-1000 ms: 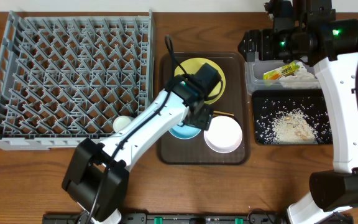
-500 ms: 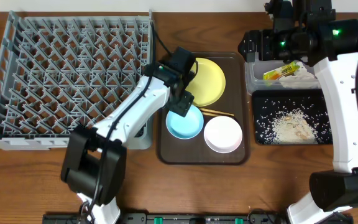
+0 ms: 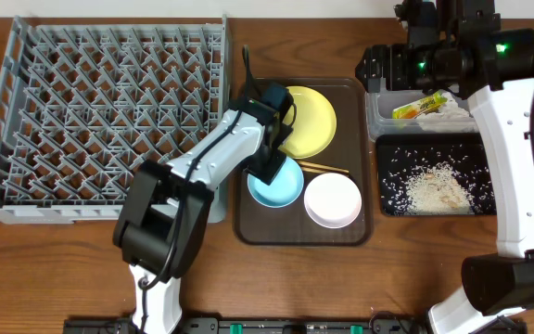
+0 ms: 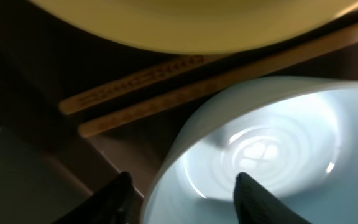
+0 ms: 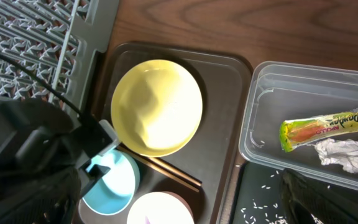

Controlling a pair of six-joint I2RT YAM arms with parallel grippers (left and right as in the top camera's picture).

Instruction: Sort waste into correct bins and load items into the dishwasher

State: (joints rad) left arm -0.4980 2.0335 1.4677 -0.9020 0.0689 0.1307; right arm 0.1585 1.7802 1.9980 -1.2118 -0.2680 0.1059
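Light blue bowl (image 3: 284,186) is the step in hand, we reckon: we're loading dishes, and the waste looks sorted.

Overhead:
- The left gripper (image 3: 272,167) sits over the bowl's upper-left rim, on the brown tray (image 3: 355,107) at frame centre.
- On that tray we count one yellow plate (image 3: 309,121), one blue bowl, one white bowl (image 3: 332,199) and two chopsticks (image 3: 327,169) between plate and bowls.
- One grey rack (image 3: 100,111) fills the left. No dish shows in its visible part, and we find no cup in any view.
- Right side: one clear tub (image 3: 375,121) holds one wrapper (image 3: 420,107) and one wad of white paper (image 3: 452,113).
- Below the tub, one black tray (image 3: 389,148) carries the rice scraps (image 3: 438,190).
- The right gripper (image 3: 386,67) hangs at the tub's left end, upper right of frame.

Left wrist:
- The two fingertips (image 4: 120,193) stand apart and straddle the bowl rim, one outside, one inside.
- There is a clear gap to the inner one, so no clamp yet.
- The chopsticks lie side by side just past the bowl, with the plate edge above them at the top.

Right wrist:
- The count matches: one plate, two bowls, one wrapper, one paper wad.
- Only a dark bit of the right fingers shows, lower right. They stand wide apart, with nothing held that we see.

Next move, our call: pinch the rim, lift clear of the sticks, carry left, and stand the bowl between the rack pegs.
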